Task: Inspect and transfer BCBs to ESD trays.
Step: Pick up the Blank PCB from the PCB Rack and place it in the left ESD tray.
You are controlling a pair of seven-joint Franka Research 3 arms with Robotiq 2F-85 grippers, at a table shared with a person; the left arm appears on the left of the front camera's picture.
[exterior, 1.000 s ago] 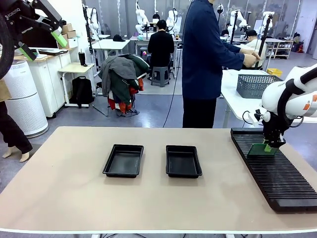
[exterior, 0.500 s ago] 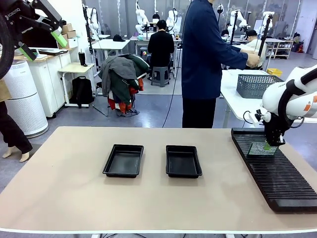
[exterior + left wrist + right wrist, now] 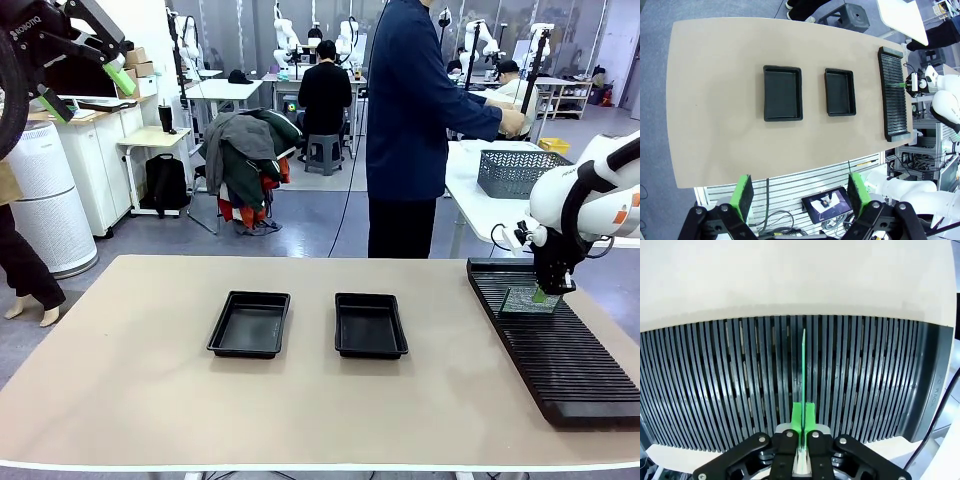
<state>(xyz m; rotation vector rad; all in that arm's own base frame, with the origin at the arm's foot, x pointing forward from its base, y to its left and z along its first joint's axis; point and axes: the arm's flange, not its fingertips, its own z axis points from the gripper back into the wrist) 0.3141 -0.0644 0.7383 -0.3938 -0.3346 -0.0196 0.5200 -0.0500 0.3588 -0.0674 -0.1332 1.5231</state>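
Between the green pads point(image 3: 796, 417) of the right pincer point(image 3: 803, 415), which is clenched tight, stands one BCB point(image 3: 803, 365); it is a thin green board seen edge-on, gripped at its upper edge. Directly beneath this pincer lies a long black ribbed rack point(image 3: 715, 390), and the board's lower edge sits in one of its slots; whether it has risen clear of the slot floor is hard to tell from this angle.

The board looks light, stiff and thin, probably brittle at the corners and smooth on its faces; a hold on a bare edge seems the safest, with a lift straight along the slot so that it neither wedges nor bends.

Well apart from the right pincer, toward the robot's left across the bare tan surface point(image 3: 130, 400), lie two ESD trays: one farther off point(image 3: 249, 323) and one nearer point(image 3: 370, 324); both are shallow, black and empty, side by side and not touching.

High above the surface hangs the left pincer point(image 3: 801, 192), released, its fingers spread wide with nothing between them; both trays and the rack lie far below it.

Counted: one board, two trays, one rack, two pincers.

Beyond the right pincer, past the far edge, a person point(image 3: 410, 130) stands turned toward a grey mesh basket point(image 3: 510, 172) on another table.
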